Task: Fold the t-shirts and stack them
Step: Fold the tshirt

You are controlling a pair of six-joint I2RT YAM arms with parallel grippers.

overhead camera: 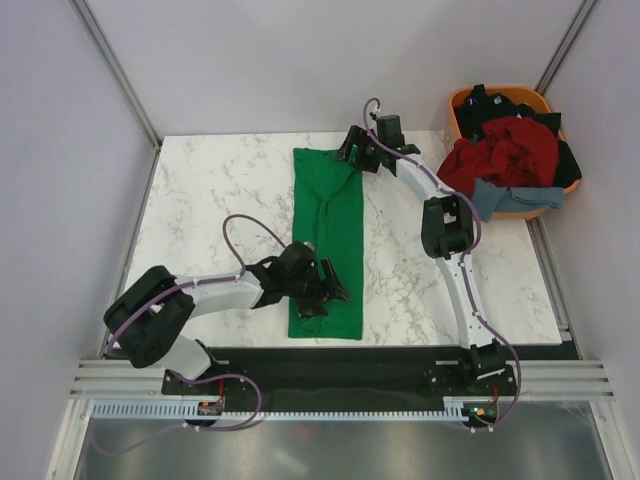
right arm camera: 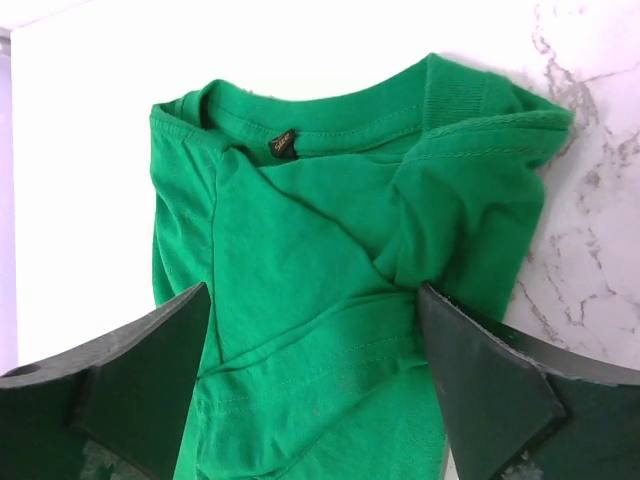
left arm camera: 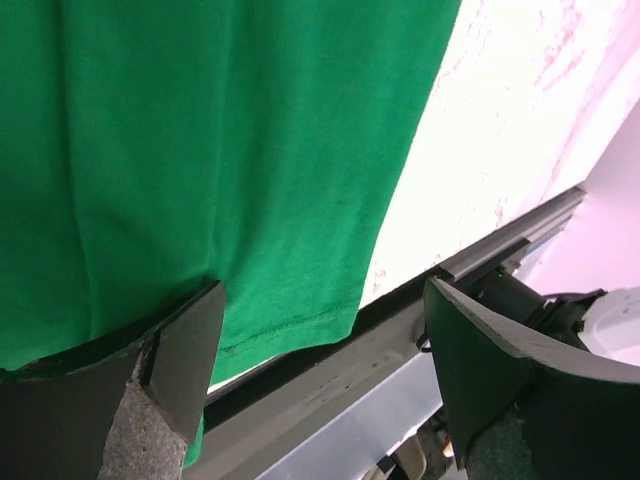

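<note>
A bright green t-shirt (overhead camera: pixel 328 225) lies on the marble table, folded into a long narrow strip running from far to near. My left gripper (overhead camera: pixel 325 295) is open over its near hem; the left wrist view shows the hem (left arm camera: pixel 290 330) between the spread fingers. My right gripper (overhead camera: pixel 352 152) is open over the collar end; the right wrist view shows the collar and tucked sleeves (right arm camera: pixel 320 230) between its fingers. Dark red (overhead camera: pixel 505 152), black (overhead camera: pixel 495 108) and grey-blue (overhead camera: pixel 500 198) shirts lie heaped in the basket.
An orange plastic basket (overhead camera: pixel 535 208) stands on the table's far right corner. The table's near edge is a black strip and metal rail (overhead camera: pixel 400 355), also in the left wrist view (left arm camera: pixel 440 330). Grey walls close in the sides and back.
</note>
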